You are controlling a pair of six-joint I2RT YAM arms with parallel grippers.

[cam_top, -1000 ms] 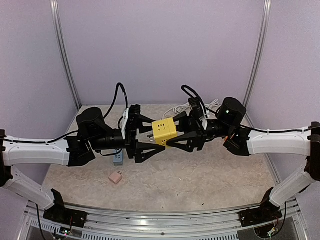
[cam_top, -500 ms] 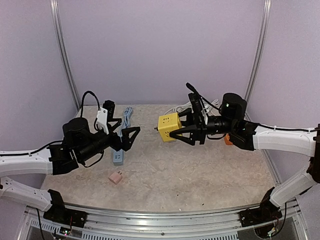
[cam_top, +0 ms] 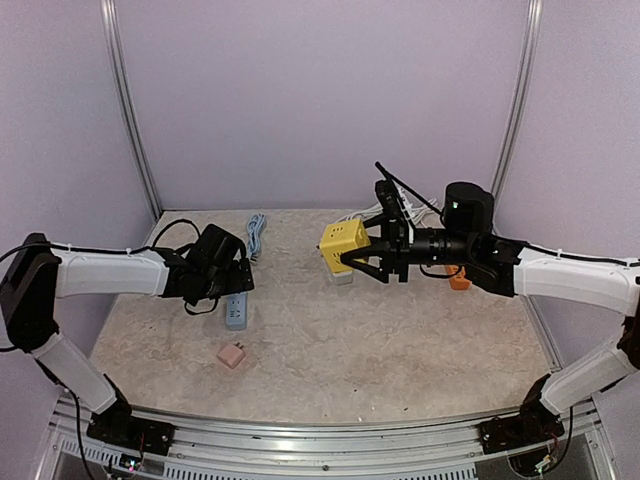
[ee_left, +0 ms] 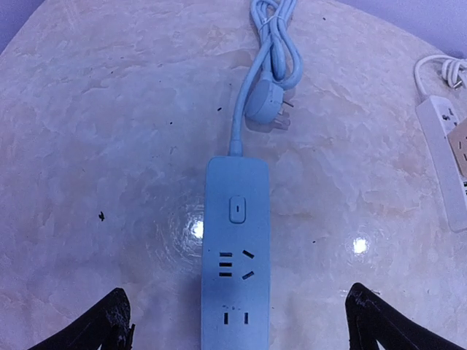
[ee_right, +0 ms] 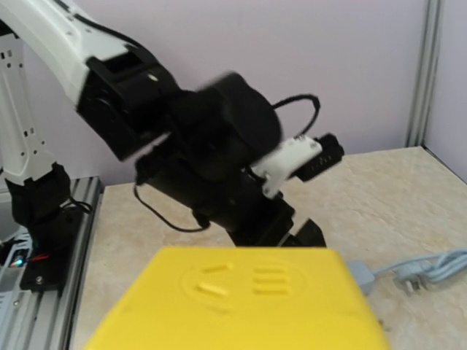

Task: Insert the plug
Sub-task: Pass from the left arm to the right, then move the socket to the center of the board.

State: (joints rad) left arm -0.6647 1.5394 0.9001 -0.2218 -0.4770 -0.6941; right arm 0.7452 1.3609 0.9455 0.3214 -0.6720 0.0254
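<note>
My right gripper (cam_top: pixel 362 254) is shut on a yellow cube socket (cam_top: pixel 338 242) and holds it above the table at the back middle. The cube fills the bottom of the right wrist view (ee_right: pixel 241 302); its socket slots face the camera and my fingers are hidden behind it. A light blue power strip (ee_left: pixel 235 248) lies flat on the table, its cord and plug (ee_left: pixel 266 113) coiled beyond it. My left gripper (ee_left: pixel 241 328) is open wide, low over the strip's near end (cam_top: pixel 236 315), one finger on each side. A pink plug adapter (cam_top: pixel 232 355) lies on the table near the front.
A white power strip (ee_left: pixel 445 157) with a white cord lies to the right of the blue one, under the held cube (cam_top: pixel 343 277). An orange object (cam_top: pixel 459 282) sits by the right arm. Walls and metal posts close in the back and sides.
My left gripper has come away from the yellow cube, pulled back left and dropped over the blue strip. My right gripper has kept the cube and drawn it slightly right and toward the back.
</note>
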